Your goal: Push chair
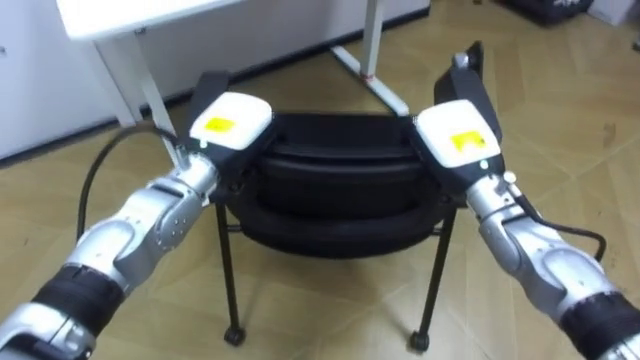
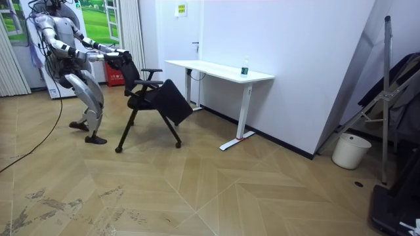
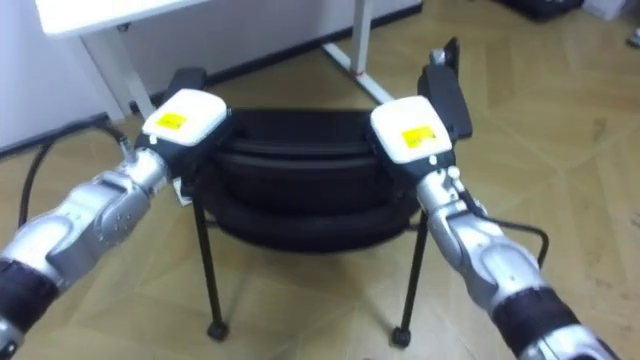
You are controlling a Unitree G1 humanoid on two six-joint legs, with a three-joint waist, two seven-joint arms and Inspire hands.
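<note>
Both arms reach forward, and the left hand [image 1: 232, 122] and right hand [image 1: 458, 132] lie against the top of the black chair [image 1: 330, 175]. The left hand is at the backrest's left corner and the right hand at its right corner. The white backs of the hands face the camera and cover what lies beyond them, so I cannot tell whether the fingers are spread, curled or gripping the frame. Between the two hands runs the curved upper edge of the backrest. Just past each hand a black armrest [image 1: 470, 70] juts away from the robot. Below the hands the chair's thin black legs drop to small casters [image 1: 420, 342] on a floor [image 1: 560, 130] of pale wooden parquet laid in angled blocks. Ahead of the hands, past the chair, stands a white desk [image 1: 110, 15], and its white foot [image 1: 372, 75] rests on the floor close to a white wall [image 2: 295, 39]. In the room view the robot stands at the far left, leaning forward with one leg set back, and the chair [image 2: 154, 98] is between it and the desk [image 2: 216, 68]. A small bottle [image 2: 245, 67] stands on the desk top, well apart from the hands. Farther along the wall a white bucket [image 2: 346, 151] sits on the floor. Behind the robot a pale curtain [image 2: 134, 33] hangs.
</note>
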